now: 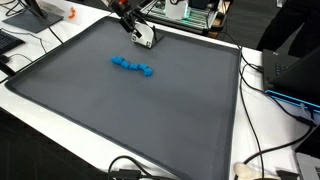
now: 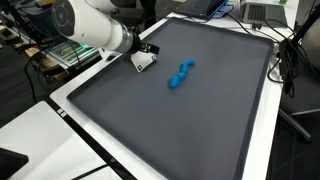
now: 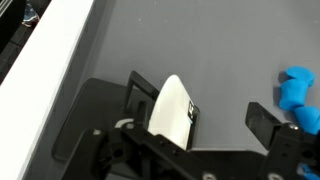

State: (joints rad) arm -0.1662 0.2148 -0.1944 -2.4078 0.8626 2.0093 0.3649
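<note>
One white object (image 3: pixel 172 108) stands ungripped between the jaws of the wide-open gripper (image 3: pixel 203 108); we find the blue toy (image 3: pixel 298 95) at three o'clock.

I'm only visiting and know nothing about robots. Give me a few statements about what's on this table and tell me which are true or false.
1. The blue toy lies on the gray mat. True.
2. The gripper is holding the blue toy. False: its jaws are open and empty, apart from the white object.
3. The mat is red. False: it is dark gray.
4. Some cables lie on the white table beside the mat. True.
</note>
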